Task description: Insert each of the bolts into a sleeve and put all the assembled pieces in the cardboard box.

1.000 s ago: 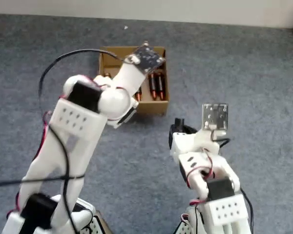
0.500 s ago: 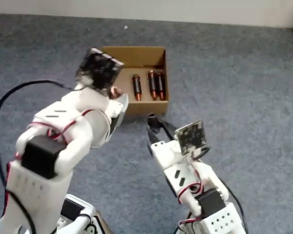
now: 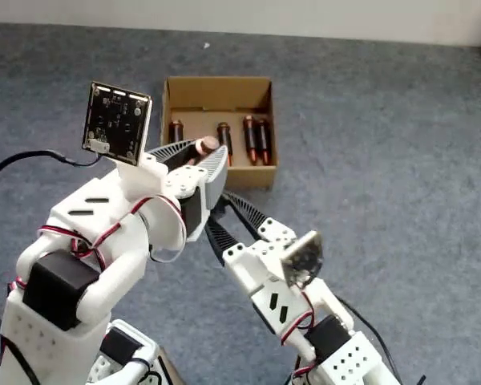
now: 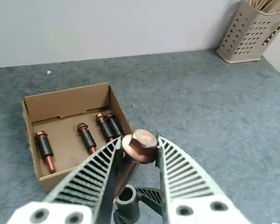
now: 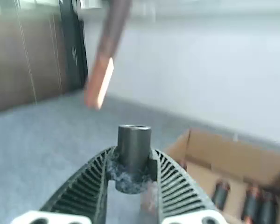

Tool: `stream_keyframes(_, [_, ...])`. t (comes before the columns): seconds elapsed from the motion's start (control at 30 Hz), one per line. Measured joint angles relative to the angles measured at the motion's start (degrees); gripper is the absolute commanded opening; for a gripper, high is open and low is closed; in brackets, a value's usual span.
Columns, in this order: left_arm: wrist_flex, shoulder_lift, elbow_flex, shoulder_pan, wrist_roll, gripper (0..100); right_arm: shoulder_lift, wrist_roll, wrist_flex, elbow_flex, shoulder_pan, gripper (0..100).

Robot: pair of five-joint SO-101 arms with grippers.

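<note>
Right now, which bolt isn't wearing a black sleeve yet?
The bolt in the left gripper, held up in the air. Its copper shank is bare; the four other bolts lie in the cardboard box, each inside a black sleeve.

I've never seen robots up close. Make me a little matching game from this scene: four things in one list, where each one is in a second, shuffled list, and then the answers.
Things:
1. copper bolt
2. dark sleeve
3. assembled pieces
4. beige holder

Places:
A. lying in the cardboard box
B. gripped in the right claw
C. standing alone, away from the box
D. gripped in the left claw

Pairs: 1-D, 2-B, 3-A, 4-C
</note>
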Motion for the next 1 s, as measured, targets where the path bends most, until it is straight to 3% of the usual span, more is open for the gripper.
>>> stream_keyframes(0.2, [-3.0, -1.0, 3.0, 0.9, 3.5, 1, 0.0, 0.0, -4.0, 0.0, -0.3, 0.4])
stream_keyframes(0.6, [-22.2, -15.5, 21.5, 1.1, 4.3, 1, 0.0, 0.0, -4.1, 0.0, -2.3, 0.4])
stream_keyframes(0.83, [-23.6, -18.8, 22.6, 1.1, 4.4, 1, 0.0, 0.0, -4.1, 0.0, -2.5, 0.4])
stream_keyframes(1.0, [-23.6, -18.9, 22.9, 4.8, 3.3, 1, 0.0, 0.0, -4.1, 0.0, -2.5, 0.4])
